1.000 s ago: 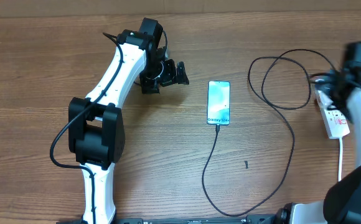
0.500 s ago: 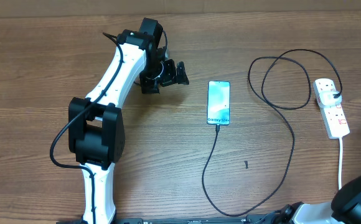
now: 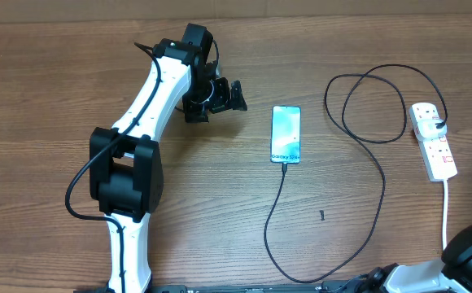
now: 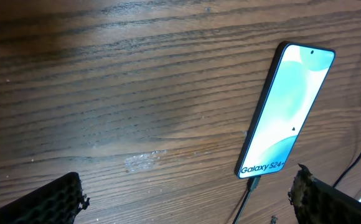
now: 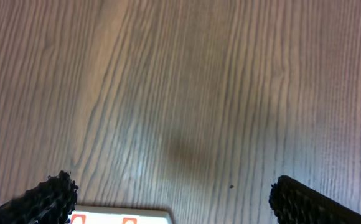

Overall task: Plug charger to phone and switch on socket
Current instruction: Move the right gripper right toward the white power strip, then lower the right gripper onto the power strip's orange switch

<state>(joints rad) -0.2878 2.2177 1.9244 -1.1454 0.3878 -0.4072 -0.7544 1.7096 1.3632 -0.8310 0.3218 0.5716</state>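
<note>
Mid-frame: phone (image 3: 286,134), cable (image 3: 278,191) seemingly attached. Right edge: socket (image 3: 433,150). Open, empty: left pincer (image 3: 238,96), right pincer (image 5: 177,202). Risk: snagged cable loop could unplug phone.

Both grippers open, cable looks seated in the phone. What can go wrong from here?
1. The charger lies in loose loops between the phone and the socket. An arm crossing low might snag a loop and drag the phone or pull the cable out of it.
2. The right gripper camera catches only the socket's edge, and the switch positions are unreadable, so a press may land on the wrong switch.
</note>
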